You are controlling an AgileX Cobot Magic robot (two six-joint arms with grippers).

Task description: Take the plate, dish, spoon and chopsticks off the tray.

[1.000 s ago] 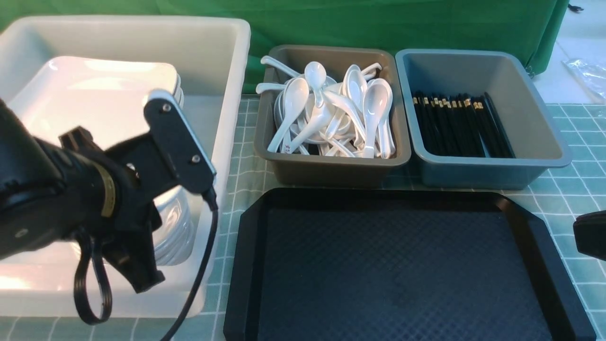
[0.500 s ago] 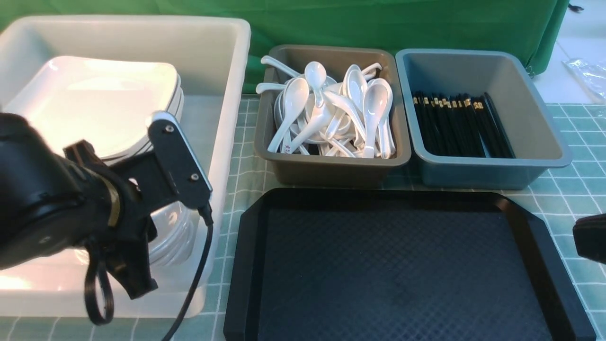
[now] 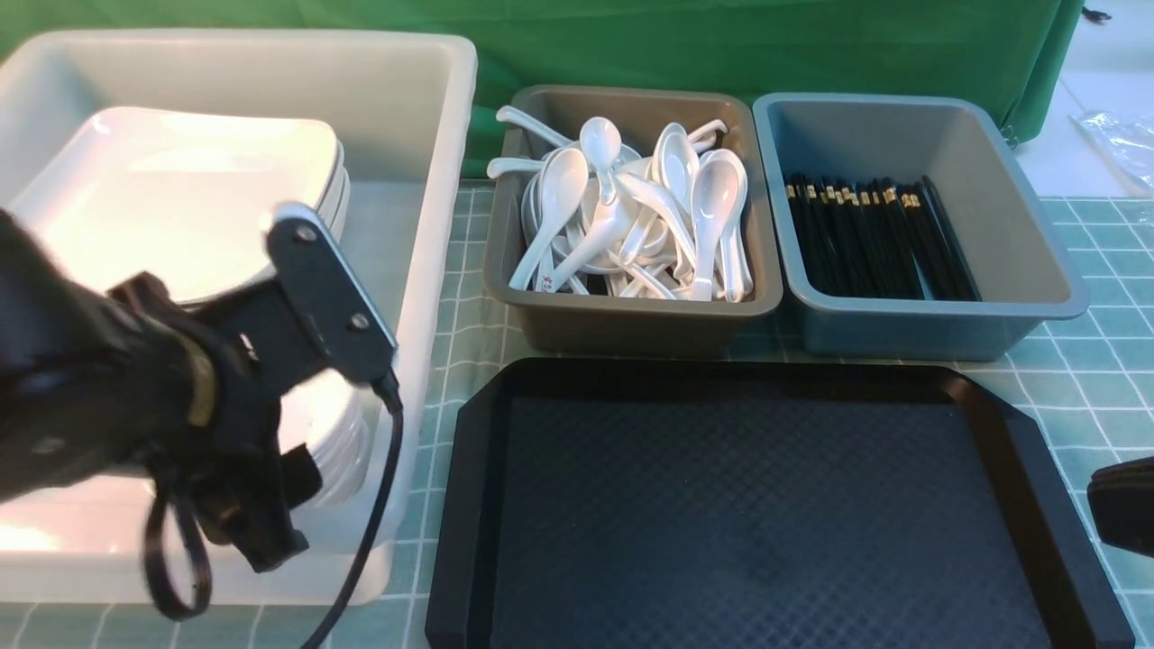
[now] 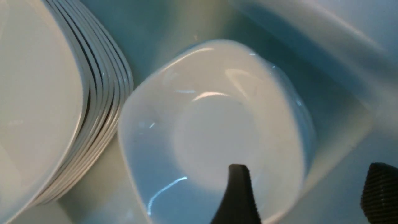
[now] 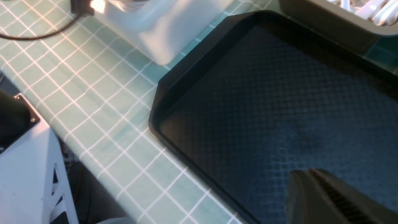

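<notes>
L gripper jaws apart over dish in white tub, plate stack beside, R gripper closed over tray

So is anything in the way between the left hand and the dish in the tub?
Nothing visible. The left hand hangs open right over the dish, one finger over its bowl, the other outside its rim. The plate stack sits beside it.
</notes>
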